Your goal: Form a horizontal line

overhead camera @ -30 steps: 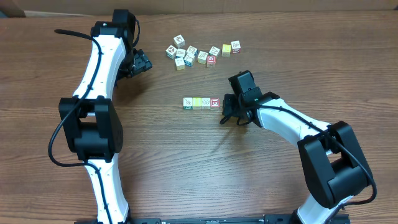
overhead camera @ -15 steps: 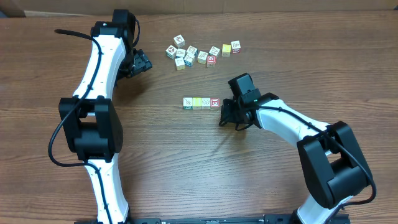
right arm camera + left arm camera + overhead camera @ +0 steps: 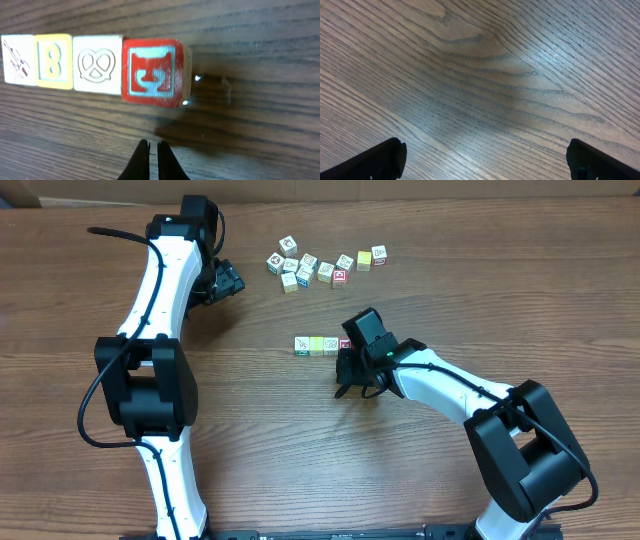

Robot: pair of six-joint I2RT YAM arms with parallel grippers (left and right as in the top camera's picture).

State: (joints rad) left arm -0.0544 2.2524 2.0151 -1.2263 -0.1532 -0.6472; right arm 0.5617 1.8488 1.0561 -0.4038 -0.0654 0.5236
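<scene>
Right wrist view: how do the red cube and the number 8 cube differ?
The red cube shows a red figure on pale blue; the number 8 cube shows an 8 in a yellow frame. The red cube ends the row; the number 8 cube has a neighbour on each side. Both lie in one row.

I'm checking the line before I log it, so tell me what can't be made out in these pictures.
- Overhead: the red cube at the row's right end is partly covered by the right arm.
- Overhead: the pictures on the loose cluster are too small to read.
- Left wrist: only bare table shows, with no cubes.
</scene>
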